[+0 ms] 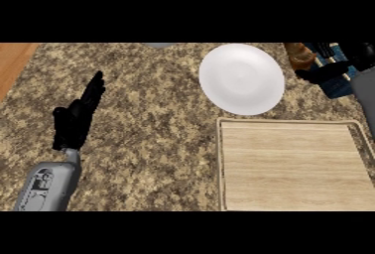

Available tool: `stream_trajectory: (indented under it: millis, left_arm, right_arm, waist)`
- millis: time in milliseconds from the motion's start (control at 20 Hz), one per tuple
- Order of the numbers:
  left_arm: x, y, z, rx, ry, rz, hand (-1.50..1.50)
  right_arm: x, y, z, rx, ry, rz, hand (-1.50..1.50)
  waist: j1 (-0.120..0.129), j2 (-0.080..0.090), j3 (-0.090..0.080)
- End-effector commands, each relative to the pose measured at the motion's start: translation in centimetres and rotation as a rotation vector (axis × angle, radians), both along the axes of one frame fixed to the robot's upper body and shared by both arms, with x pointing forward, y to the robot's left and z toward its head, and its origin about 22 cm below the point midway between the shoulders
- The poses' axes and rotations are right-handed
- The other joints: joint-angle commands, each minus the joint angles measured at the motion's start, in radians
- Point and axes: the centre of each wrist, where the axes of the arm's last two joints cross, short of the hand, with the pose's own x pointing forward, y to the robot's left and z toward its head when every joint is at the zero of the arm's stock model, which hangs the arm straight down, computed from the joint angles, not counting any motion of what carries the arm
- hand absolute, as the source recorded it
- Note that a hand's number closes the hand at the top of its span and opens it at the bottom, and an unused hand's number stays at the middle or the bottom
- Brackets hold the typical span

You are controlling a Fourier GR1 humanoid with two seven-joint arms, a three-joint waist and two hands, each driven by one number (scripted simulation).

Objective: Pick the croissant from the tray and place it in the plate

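- Already the croissant (297, 55) is off the tray (293, 168), with the right hand (322, 73) curled round it just beside the plate's (242, 79) right rim.
- Letting go here would likely land it on the counter (161, 129), since it hangs beyond the rim.
- The left hand (77, 119) rests at the view's left, fingers straight, close together.
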Motion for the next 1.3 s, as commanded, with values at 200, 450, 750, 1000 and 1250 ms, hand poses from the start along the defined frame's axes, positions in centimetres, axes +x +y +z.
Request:
stream_trajectory:
  millis: [200,450,750,1000,1250]
  left_arm:
    - [0.9,-1.4,0.8,0.003,0.007,-0.019,0.00]
    - [0.3,-0.2,0.2,-0.003,-0.010,-0.015,0.00]
    - [0.0,-1.0,-1.2,-0.010,-0.006,-0.030,0.00]
    - [-0.3,-0.5,0.5,0.009,-0.017,-0.053,0.00]
    - [0.6,-1.4,0.0,-0.002,-0.017,-0.029,0.00]
  right_arm:
    - [2.5,9.3,-3.1,-0.004,0.059,0.047,1.50]
    - [2.5,12.7,-4.1,-0.247,0.056,0.032,1.50]
    - [2.0,15.0,-7.8,-0.146,0.260,-0.040,-1.50]
    - [1.0,14.4,-10.6,-0.056,0.282,-0.031,-1.50]
    - [1.5,14.2,-9.4,0.172,0.293,0.049,-1.50]
  waist:
    - [0.016,0.008,0.001]
    - [0.015,0.007,0.000]
    - [0.026,0.014,0.001]
    - [0.043,0.019,0.002]
    - [0.029,0.020,0.002]
